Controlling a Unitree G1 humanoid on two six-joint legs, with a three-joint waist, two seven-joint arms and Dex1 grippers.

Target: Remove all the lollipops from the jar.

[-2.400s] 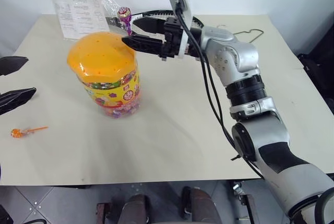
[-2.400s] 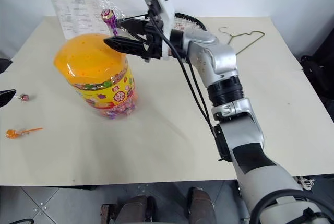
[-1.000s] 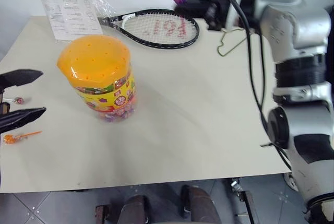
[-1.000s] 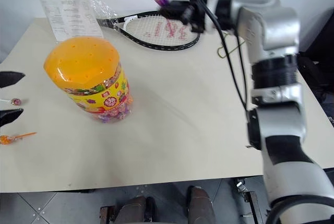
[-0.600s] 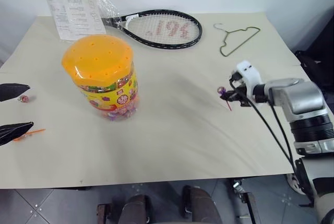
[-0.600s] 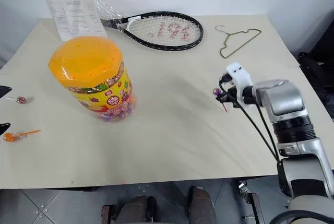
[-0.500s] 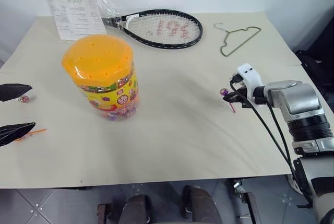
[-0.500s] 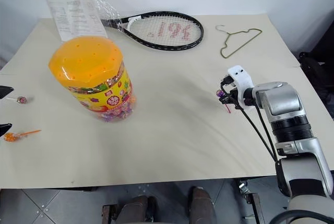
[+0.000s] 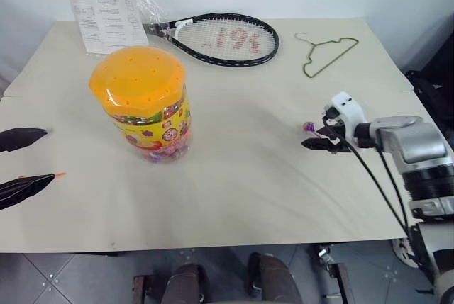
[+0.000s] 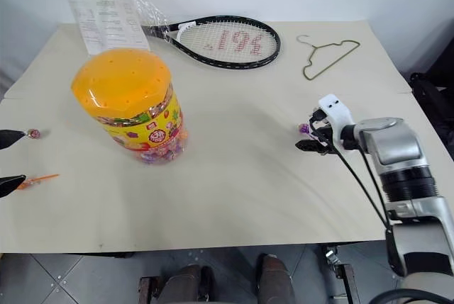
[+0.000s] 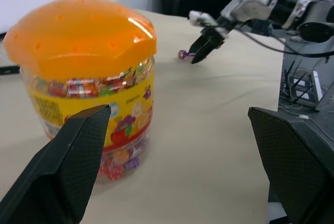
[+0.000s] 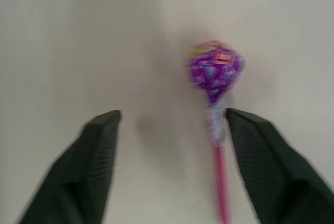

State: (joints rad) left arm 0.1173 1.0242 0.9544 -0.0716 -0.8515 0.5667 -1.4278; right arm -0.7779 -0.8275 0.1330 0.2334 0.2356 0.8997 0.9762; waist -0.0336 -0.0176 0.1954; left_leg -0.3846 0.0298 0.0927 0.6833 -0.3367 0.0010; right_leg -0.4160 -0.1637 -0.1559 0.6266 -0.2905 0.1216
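Note:
The jar point(image 9: 145, 102), a clear tub with an orange domed lid and a yellow label, stands left of the table's middle. My right gripper point(image 12: 172, 113) is low over the table's right side and open. A purple lollipop point(image 12: 214, 72) on a pink stick lies between its fingers, close to one finger point(image 12: 261, 161), not gripped. It also shows as a small purple lollipop point(image 10: 303, 128) at the gripper's tip. My left gripper point(image 9: 48, 155) hangs open at the left edge. An orange lollipop point(image 10: 35, 178) lies partly behind its lower finger, a small purple-pink lollipop point(image 10: 33, 133) beside its upper one.
A tennis racket point(image 9: 220, 38) lies at the back middle, a wire hanger point(image 9: 330, 52) at the back right, and a plastic bag with printed paper point(image 9: 110, 17) at the back left. The table's front edge point(image 9: 213, 241) is near.
My right arm carried the purple lollipop from above the jar across and down to the table's right side. Its fingers opened and let the lollipop go.

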